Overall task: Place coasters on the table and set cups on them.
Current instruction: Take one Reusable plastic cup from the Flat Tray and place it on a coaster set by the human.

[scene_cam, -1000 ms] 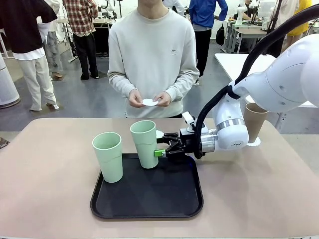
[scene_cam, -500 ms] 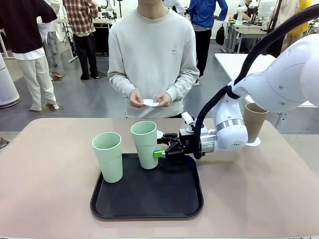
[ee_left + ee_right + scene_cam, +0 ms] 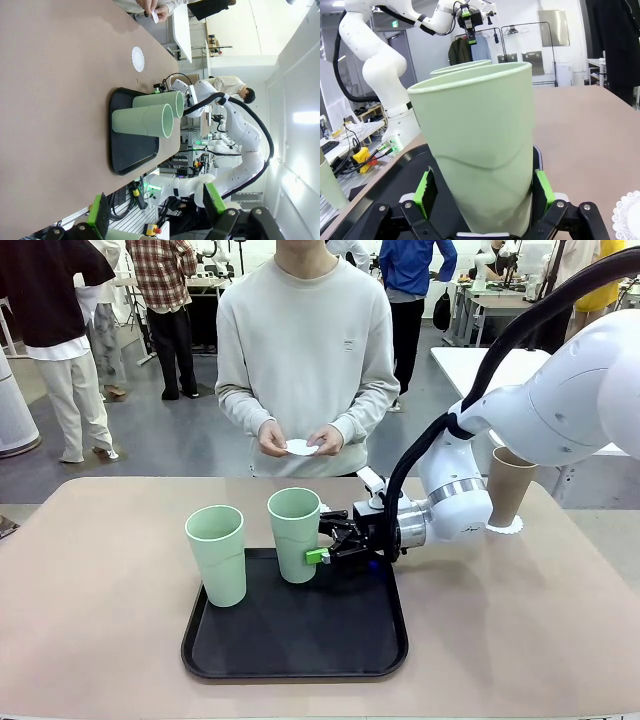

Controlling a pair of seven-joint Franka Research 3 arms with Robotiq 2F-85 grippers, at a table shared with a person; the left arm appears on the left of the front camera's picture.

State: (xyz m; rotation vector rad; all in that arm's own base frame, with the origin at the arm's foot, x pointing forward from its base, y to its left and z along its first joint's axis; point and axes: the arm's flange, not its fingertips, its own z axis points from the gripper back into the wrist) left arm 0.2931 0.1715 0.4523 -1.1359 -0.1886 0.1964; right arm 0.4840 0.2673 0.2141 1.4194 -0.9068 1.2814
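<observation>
Floor: smooth grey (image 3: 190, 445), far beyond the right pincer (image 3: 318, 536).
White table: glossy (image 3: 475, 368), beyond the pincer, to its right.
Hanging garments: (image 3: 480, 50) on a rack, straight ahead of it.
Wall: white (image 3: 295, 75).
Light: bright strip (image 3: 306, 117).

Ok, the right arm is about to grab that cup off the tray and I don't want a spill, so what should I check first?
1. Right gripper straddles the right mint cup on the tray: ok.
2. Its jaws are open, with a green pad on each side of the cup: ok.
3. Cup upright: not ok, it seems to lean a little.
4. Bare coaster lies free on the table: ok.
5. Brown cup stands on the right-hand coaster, apart from the tray: ok.
6. Left gripper open, holding nothing, back from the tray: ok.
</observation>
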